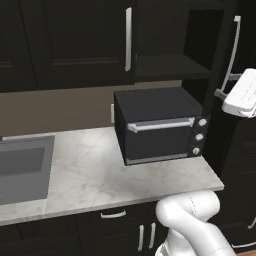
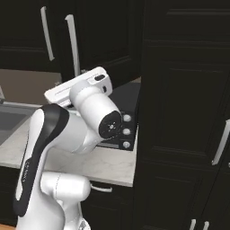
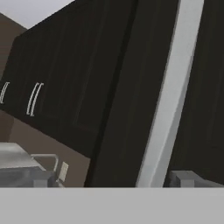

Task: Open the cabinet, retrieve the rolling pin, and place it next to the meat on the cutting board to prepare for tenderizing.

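Note:
The cabinet [image 1: 75, 45] is near-black; its left door is shut, with a silver bar handle [image 1: 128, 39]. Its right door stands swung out, showing a dark shelf [image 1: 170, 64] on which I see nothing. That door's long silver handle [image 1: 234, 47] has my gripper [image 1: 222, 93] right at its lower end. In the hand view the handle [image 3: 170, 87] runs up between the two spread fingertips of the gripper [image 3: 113, 178], which is open and not clamped on it. The rolling pin, the meat and the cutting board are out of view.
A black boxy oven [image 1: 160, 127] sits on the marble counter [image 1: 90, 170] just under the open shelf. A grey sink [image 1: 22, 167] lies at the left. Low cabinets [image 1: 113, 214] run below. A tall dark cabinet front [image 2: 184, 112] stands close on the right.

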